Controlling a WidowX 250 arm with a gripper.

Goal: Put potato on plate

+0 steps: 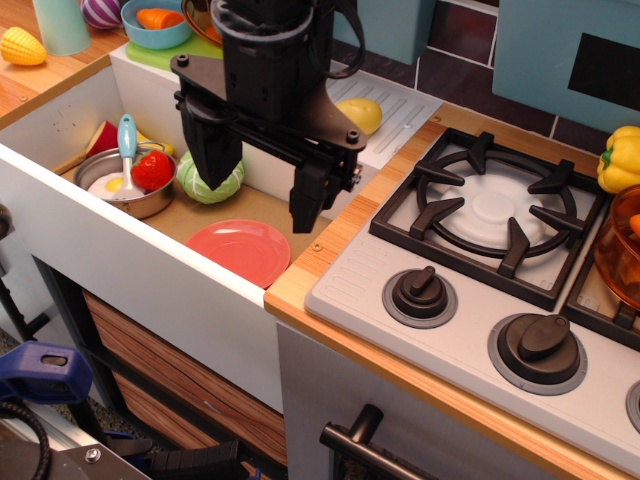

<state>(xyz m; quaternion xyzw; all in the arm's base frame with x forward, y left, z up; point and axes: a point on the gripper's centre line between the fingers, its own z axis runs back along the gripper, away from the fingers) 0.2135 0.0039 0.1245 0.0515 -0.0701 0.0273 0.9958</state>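
The potato is a small pale-yellow oval lying on the white ridged drainboard behind the sink's right edge. The coral-pink plate lies flat and empty on the sink floor near the front right corner. My black gripper hangs over the sink with its jaws open and nothing between them. Its left finger is in front of the green cabbage. Its right finger is to the right of the plate, in front of the sink's right wall. The potato is behind and to the right of the gripper, apart from it.
A steel pan with a fried egg, a red tomato and a blue spatula sits left in the sink. A blue bowl, corn cob and teal cup stand at the back left. The stove burner, knobs and a yellow bell pepper are on the right.
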